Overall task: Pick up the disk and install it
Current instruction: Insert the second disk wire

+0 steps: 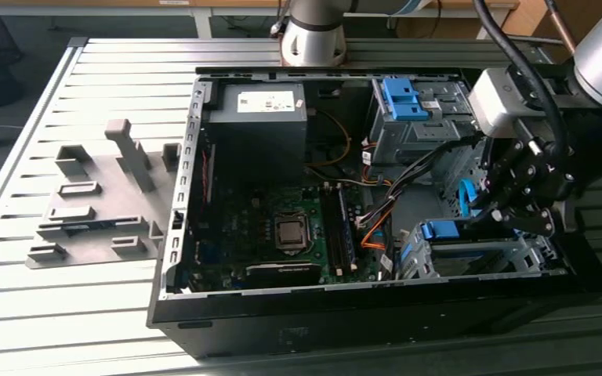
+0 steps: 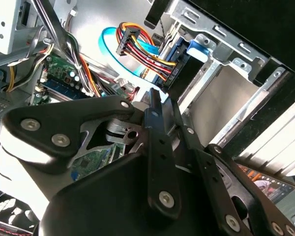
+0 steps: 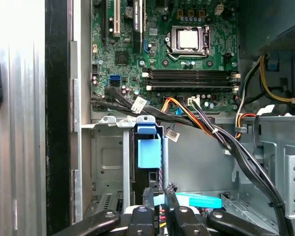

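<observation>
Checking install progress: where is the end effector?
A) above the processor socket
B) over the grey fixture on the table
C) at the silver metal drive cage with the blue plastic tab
C: the exterior view shows the end effector at the silver metal drive cage, beside its blue plastic tab.

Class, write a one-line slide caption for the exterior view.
Gripper lowered inside the open computer case, beside the blue-framed disk in the drive cage.

Disk seated in the lower drive bay

The disk (image 1: pixel 442 230), showing its blue plastic frame (image 3: pixel 148 147), is sitting edge-on in the metal cage at the exterior view's lower right.
</observation>
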`<state>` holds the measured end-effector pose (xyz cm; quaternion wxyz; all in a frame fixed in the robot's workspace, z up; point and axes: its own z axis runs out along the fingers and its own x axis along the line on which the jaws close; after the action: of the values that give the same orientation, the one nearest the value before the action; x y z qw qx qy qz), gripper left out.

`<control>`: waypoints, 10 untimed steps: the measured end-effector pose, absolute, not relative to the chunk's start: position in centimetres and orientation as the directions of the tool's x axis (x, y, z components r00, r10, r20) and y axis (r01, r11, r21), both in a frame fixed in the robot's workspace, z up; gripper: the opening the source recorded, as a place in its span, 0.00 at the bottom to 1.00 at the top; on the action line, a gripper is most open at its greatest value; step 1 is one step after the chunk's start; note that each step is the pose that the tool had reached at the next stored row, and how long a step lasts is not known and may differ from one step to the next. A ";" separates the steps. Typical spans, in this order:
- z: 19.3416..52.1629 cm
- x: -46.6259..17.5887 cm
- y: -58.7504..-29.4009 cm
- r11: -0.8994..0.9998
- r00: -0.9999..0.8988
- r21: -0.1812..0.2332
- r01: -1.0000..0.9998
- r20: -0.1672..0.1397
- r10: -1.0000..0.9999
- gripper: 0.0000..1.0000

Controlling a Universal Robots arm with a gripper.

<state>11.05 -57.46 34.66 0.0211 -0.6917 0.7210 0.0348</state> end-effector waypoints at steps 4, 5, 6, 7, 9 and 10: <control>34.7 11.0 -57.5 0.041 -0.042 0.021 -0.999 -0.078 -0.996 0.11; 34.7 11.0 -57.5 0.041 -0.042 0.021 -0.999 -0.078 -0.996 0.11; 34.7 11.0 -57.5 0.041 -0.042 0.021 -0.999 -0.078 -0.996 0.11; 34.7 11.0 -57.5 0.041 -0.042 0.021 -0.999 -0.078 -0.996 0.11; 34.7 11.0 -57.5 0.041 -0.042 0.021 -0.999 -0.078 -0.996 0.11; 34.7 11.0 -57.5 0.041 -0.042 0.021 -0.999 -0.078 -0.996 0.11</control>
<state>11.05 -57.46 34.68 0.0210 -0.6917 0.7210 0.0347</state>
